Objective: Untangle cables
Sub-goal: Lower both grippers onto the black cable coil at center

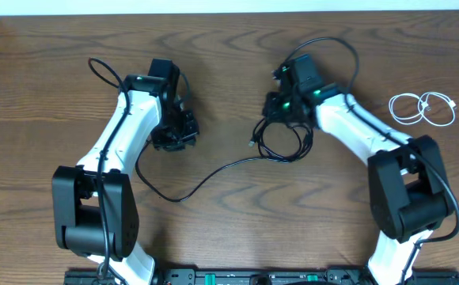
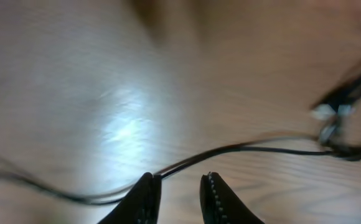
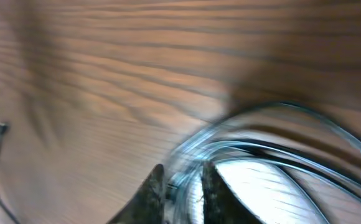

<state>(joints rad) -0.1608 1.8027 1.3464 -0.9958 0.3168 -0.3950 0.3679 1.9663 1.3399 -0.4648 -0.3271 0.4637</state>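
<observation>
**Black cables between two narrow tools**

On the wooden counter (image 1: 55, 79), a black cable (image 1: 237, 163) lies coiled at the centre right of the overhead frame, with one strand trailing toward the lower left. A white cable (image 1: 421, 110) sits looped at the upper right, well apart from it.

The left tool (image 2: 180, 186) stands narrowly parted with bare wood showing in the gap. A black strand (image 2: 249, 149) passes right at its left fingertip (image 2: 148, 193).

The right tool (image 3: 180, 186) is over the coil. Its gap is narrow, with blurred glossy strands (image 3: 274, 155) in it. I cannot tell whether it grips them.
</observation>
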